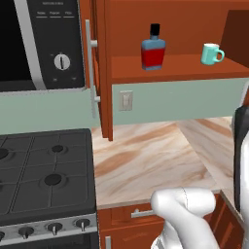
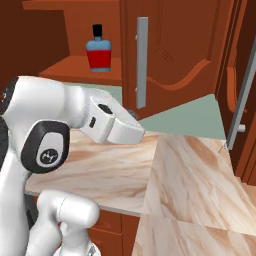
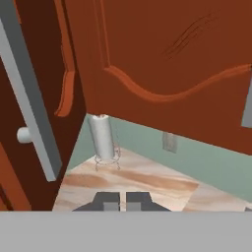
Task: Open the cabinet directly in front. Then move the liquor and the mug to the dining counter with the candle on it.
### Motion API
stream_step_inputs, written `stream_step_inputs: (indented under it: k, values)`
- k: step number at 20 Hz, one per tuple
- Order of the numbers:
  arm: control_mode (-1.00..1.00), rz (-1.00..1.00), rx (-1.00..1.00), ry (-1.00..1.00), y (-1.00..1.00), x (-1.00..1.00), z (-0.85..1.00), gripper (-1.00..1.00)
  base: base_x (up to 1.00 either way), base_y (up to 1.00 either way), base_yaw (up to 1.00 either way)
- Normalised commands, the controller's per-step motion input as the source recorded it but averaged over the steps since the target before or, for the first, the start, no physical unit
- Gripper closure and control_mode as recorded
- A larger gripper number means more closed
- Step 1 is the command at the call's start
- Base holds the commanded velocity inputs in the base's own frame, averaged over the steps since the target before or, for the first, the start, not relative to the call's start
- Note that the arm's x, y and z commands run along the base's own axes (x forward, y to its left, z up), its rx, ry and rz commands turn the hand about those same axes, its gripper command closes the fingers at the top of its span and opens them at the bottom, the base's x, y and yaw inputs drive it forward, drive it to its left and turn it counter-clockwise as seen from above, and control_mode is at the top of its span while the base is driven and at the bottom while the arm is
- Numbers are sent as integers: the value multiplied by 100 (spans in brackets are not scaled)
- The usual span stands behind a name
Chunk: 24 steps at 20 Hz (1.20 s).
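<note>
On the open cabinet [image 1: 175, 68] shelf, up above the surface [image 1: 155, 160], the liquor [image 1: 153, 51] stands upright, blue top, red bottom, black cap. Mug [image 1: 211, 54] sits on the same shelf, well to the right of the bottle, handle pointing right, upright. Both apart from each other, nothing touching them. Cabinet doors are swung open; left door edge with its long silver handle [image 1: 90, 68] hangs beside the microwave [image 1: 44, 44]. Right base view shows the bottle on the shelf and an open door with its vertical bar handle [image 2: 142, 62] just right of it. Arm's white links rise in front of the marble surface, up to about the shelf's lower edge. Hand view: tool [image 3: 122, 201] tips pressed together, nothing between them, pointing at the surface under an open door panel. A paper towel roll [image 3: 102, 138] on a wire stand sits on the surface by the green wall, ahead of the tool. Wall outlet [image 3: 170, 142] to its right. Black stove [image 1: 44, 170] lies left of the surface, drawers below with short handles.
</note>
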Motion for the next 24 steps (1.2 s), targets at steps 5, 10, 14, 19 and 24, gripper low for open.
stream_step_inputs:
  k: [5, 10, 14, 19, 24]
  values:
    - [-100, 5, 0, -19, 69, -100, 23, 100, 0, 0, 0]
    - [-100, 5, -2, -15, 89, -98, 25, 100, 0, 0, 0]
    - [-100, 2, -3, -11, 79, -51, 25, 100, 0, 0, 0]
    - [-100, 0, -2, -7, 47, 1, 26, 100, 0, 0, 0]
    - [-100, 0, -5, -1, 58, 38, 14, -100, 0, 0, 0]
